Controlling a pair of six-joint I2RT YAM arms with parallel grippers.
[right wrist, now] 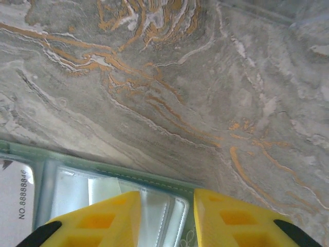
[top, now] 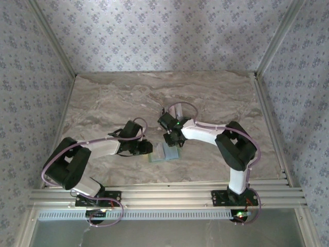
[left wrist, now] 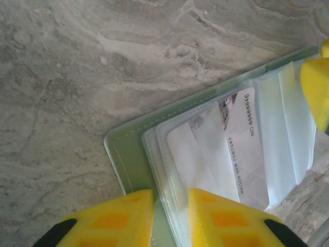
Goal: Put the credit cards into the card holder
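Left wrist view: the left claw (left wrist: 170, 203) is seen closed to a narrow gap. The near edge of the flat, pale sage-green card holder (left wrist: 128, 154), lined with clear plastic pockets, is beneath its yellow fingers (left wrist: 123, 218). Just ahead of this claw and to its right, a silvery-white printed credit card (left wrist: 241, 154) is lodged inside one clear pocket. Farther right, a yellow fingertip (left wrist: 314, 87) of the other arm is poised over the holder.

On the right wrist camera, the right claw (right wrist: 167, 211) is held with its jaws slightly apart, and a clear pocket edge is seen in the gap. Contact cannot be judged. The card's number is seen to this claw's left. Grey marbled tabletop (right wrist: 205, 77) is spread ahead.
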